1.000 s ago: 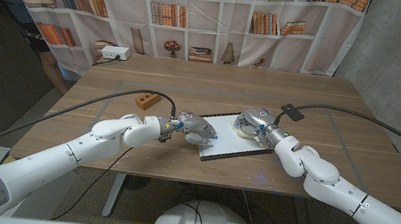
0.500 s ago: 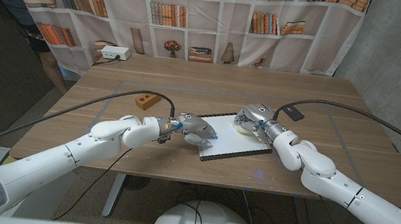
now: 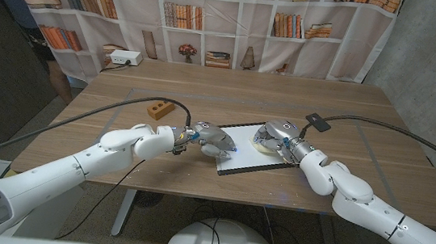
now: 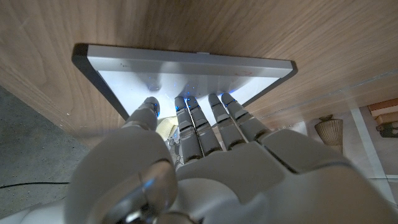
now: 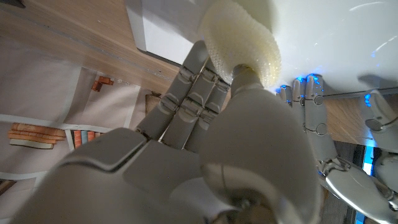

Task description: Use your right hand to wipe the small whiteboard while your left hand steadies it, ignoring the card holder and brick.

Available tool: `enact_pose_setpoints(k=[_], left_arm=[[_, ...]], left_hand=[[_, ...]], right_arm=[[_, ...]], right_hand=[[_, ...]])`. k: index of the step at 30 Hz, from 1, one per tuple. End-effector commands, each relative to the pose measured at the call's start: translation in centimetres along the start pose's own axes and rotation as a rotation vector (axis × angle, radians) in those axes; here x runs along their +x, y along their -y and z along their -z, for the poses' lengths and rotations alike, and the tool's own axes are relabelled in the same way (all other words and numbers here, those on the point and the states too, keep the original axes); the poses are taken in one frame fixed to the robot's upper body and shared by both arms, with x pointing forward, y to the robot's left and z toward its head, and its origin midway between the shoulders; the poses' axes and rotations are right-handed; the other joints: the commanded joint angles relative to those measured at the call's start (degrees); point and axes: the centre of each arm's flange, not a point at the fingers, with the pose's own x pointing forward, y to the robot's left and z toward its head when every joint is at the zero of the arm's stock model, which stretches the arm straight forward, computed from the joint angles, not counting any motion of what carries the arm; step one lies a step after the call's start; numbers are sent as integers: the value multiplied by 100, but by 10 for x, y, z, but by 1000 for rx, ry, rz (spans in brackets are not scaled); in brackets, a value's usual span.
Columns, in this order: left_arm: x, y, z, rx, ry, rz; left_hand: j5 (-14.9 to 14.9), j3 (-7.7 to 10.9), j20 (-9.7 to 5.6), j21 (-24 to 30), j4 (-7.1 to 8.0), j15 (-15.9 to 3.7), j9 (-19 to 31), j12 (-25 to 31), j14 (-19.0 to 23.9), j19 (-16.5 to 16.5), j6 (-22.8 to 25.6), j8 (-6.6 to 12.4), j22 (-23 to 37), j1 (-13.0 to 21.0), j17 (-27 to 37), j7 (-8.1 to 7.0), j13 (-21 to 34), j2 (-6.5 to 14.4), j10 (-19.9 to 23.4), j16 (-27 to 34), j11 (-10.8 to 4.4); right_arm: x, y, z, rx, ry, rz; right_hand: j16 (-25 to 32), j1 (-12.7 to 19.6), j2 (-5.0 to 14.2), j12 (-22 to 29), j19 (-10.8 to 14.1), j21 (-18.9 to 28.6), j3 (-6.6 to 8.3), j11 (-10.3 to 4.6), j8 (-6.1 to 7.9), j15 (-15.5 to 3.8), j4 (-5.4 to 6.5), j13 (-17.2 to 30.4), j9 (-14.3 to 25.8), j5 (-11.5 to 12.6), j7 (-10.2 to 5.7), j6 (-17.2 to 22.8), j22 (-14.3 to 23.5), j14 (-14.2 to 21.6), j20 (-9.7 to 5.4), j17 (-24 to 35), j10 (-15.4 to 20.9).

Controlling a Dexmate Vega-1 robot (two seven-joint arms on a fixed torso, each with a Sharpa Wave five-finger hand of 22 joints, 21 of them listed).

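The small whiteboard (image 3: 254, 153) lies on the wooden table, white with a dark frame (image 4: 186, 57). My left hand (image 3: 213, 140) presses its fingertips (image 4: 205, 115) on the board's left part. My right hand (image 3: 276, 136) grips a pale cream sponge (image 5: 242, 38) and holds it on the board's far right part (image 5: 336, 37). The sponge (image 3: 263, 142) peeks out beneath the fingers in the head view.
An orange brick (image 3: 159, 109) sits on the table left of the board. A black card holder (image 3: 318, 121) lies beyond my right arm. A white power strip (image 3: 124, 58) rests at the far left edge. A person (image 3: 7, 2) stands at the far left.
My right hand with the sponge has shifted slightly on the board, first toward the far edge and then back nearer. The left hand has stayed put.
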Motion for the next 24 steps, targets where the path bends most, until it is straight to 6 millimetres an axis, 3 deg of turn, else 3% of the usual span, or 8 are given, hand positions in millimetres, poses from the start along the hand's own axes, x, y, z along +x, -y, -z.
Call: enact_pose_setpoints(k=[1,5,12,24], left_arm=[[3,-1,-1,1,4,-18],[1,1,-2,-1,5,-13],[-3,2,-4,0,0,-7],[-1,1,-5,8,-1,1]], left_hand=[[-2,44,-181,23,-9,-434,19,-26,21,48,18,21,10,-31,11,8,13,4,-3,19,25],[-3,47,-180,22,-8,-436,19,-27,20,47,21,22,9,-33,11,10,13,4,-5,18,28],[-4,51,-179,20,-7,-446,19,-27,20,44,28,24,9,-38,11,1,13,0,-5,18,24],[-5,62,-182,18,-7,-445,18,-17,19,41,58,34,8,-43,10,20,13,-3,22,17,22]], right_arm=[[-20,-7,-9,38,58,-56],[-16,-8,-9,32,64,-46],[8,-4,-2,-8,72,4],[52,22,16,-41,103,47]], right_hand=[[-32,-2,10,-5,-52,70,1,-14,21,15,-26,16,15,-6,12,39,2,-31,-663,7,65],[-31,-2,13,-1,-66,88,4,-3,26,15,-27,17,17,-5,12,53,-9,-31,-663,14,85],[-40,-5,6,-6,-92,117,3,-2,24,8,-28,23,14,-4,-1,56,-26,-50,-655,19,78],[-37,-3,10,-12,-121,158,10,-4,25,10,-30,20,11,-3,13,67,-46,-55,-657,36,88]])
